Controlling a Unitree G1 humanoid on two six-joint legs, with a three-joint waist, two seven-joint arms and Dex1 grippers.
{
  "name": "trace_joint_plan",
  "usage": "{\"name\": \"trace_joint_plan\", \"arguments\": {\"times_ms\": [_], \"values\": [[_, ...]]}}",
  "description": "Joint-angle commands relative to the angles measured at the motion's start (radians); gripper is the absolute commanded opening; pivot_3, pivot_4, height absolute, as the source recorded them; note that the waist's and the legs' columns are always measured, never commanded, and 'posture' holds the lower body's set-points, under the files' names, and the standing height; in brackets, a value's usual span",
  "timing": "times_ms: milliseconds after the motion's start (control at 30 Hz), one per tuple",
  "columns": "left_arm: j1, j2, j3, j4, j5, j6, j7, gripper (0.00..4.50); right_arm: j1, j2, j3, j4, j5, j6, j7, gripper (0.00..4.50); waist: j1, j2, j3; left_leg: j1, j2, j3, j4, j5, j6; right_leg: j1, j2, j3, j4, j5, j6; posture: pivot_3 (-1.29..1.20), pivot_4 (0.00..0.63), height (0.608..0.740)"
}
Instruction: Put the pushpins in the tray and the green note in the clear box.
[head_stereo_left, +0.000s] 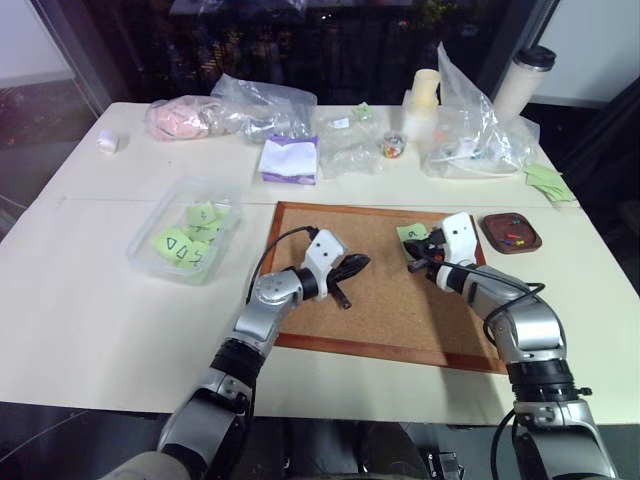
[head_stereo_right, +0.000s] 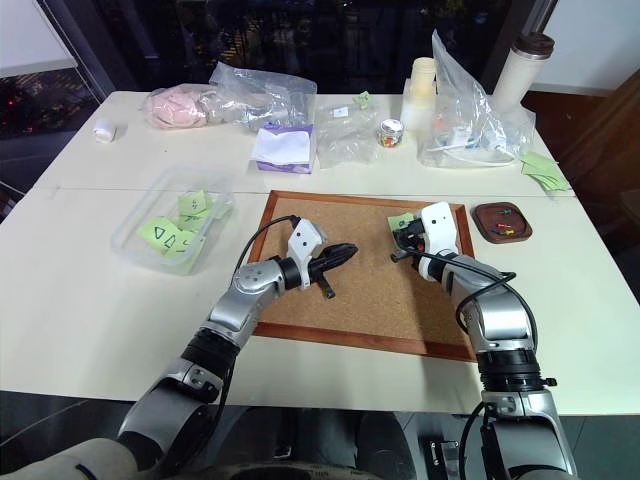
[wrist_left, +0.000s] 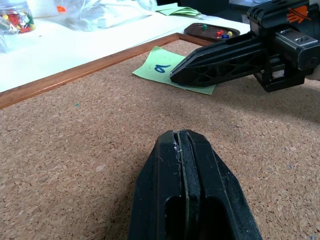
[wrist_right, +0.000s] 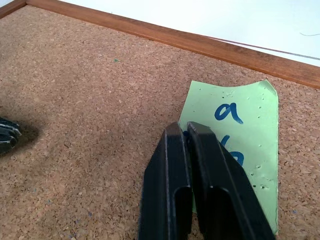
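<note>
The big corkboard lay near the front edge of the table. The green note lay on the cork near the board's far right corner, with blue letters on it. The right gripper had its fingers pressed together, tips down at the note's edge — it looked like it pinched the paper, but that was hard to tell. The left gripper sat low over the middle of the board, fingers shut tight on nothing.

The tray sat just past the board's right edge, with a few pushpins in it. The clear box stood near the left edge of the table and held green notes with triangles. Along the far edge lay crinkly plastic bags, a small jar of pins and a tall cup
</note>
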Motion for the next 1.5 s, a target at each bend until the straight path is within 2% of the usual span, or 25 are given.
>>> {"name": "trace_joint_plan", "arguments": {"times_ms": [33,433,567,667,833,867,1200,1500], "values": [[0.035,0.026,0.003,0.067,0.032,0.051,0.029,0.0,-0.011,-0.022,-0.043,-0.111,0.029,0.018,0.01,0.05,0.0,0.0,0.0,0.0,0.0,0.0,0.0,0.0,0.0,0.0,0.0,0.0,0.0,0.0,0.0,0.0,0.15,0.74],[0.027,0.012,0.014,0.069,0.016,0.065,0.034,0.0,0.005,-0.098,-0.091,-0.369,0.089,0.159,0.022,0.05,0.001,0.0,0.0,-0.001,0.0,0.0,-0.001,0.0,0.0,0.0,-0.001,0.0,-0.003,0.0,0.0,0.0,0.15,0.74],[-0.018,-0.021,0.082,0.004,-0.078,0.16,0.036,0.0,0.049,-0.116,-0.081,-0.456,0.103,0.186,0.032,0.05,0.003,0.0,0.001,-0.002,0.0,0.0,-0.002,0.0,0.0,0.0,-0.002,-0.001,-0.005,0.0,-0.001,0.0,0.15,0.74],[-0.059,-0.049,0.157,-0.098,-0.221,0.32,0.007,0.99,0.083,-0.122,-0.077,-0.517,0.111,0.21,0.03,0.0,0.002,-0.001,0.001,-0.01,0.0,-0.001,-0.001,0.0,0.0,-0.005,-0.002,-0.002,-0.006,0.001,-0.001,0.0,0.15,0.74],[-0.104,-0.078,0.264,-0.19,-0.384,0.521,0.044,3.55,0.092,-0.127,-0.073,-0.564,0.111,0.233,0.025,0.0,0.003,-0.001,0.002,-0.034,-0.001,-0.002,0.003,0.001,-0.001,-0.031,0.002,-0.003,-0.003,0.005,0.006,0.0,0.15,0.74],[-0.112,-0.087,0.286,-0.198,-0.421,0.565,0.051,3.99,0.092,-0.13,-0.069,-0.572,0.109,0.236,0.025,0.0,0.005,-0.001,0.002,-0.036,-0.001,-0.001,0.003,0.004,-0.006,-0.033,0.005,-0.003,-0.001,0.005,0.007,0.0,0.15,0.74],[-0.184,-0.158,0.405,-0.148,-0.609,0.809,0.122,3.99,0.085,-0.136,-0.036,-0.623,0.107,0.257,0.021,0.0,0.021,-0.008,0.011,-0.036,-0.003,-0.004,0.012,0.002,-0.002,-0.03,0.01,-0.003,0.002,0.004,0.008,0.0,0.15,0.74],[-0.223,-0.191,0.429,-0.103,-0.649,0.87,0.134,3.99,0.086,-0.134,-0.019,-0.668,0.114,0.281,0.02,0.0,0.022,-0.008,0.011,-0.036,-0.003,-0.004,0.013,0.004,-0.005,-0.03,0.01,-0.003,0.003,0.004,0.008,0.0,0.15,0.74]]}}
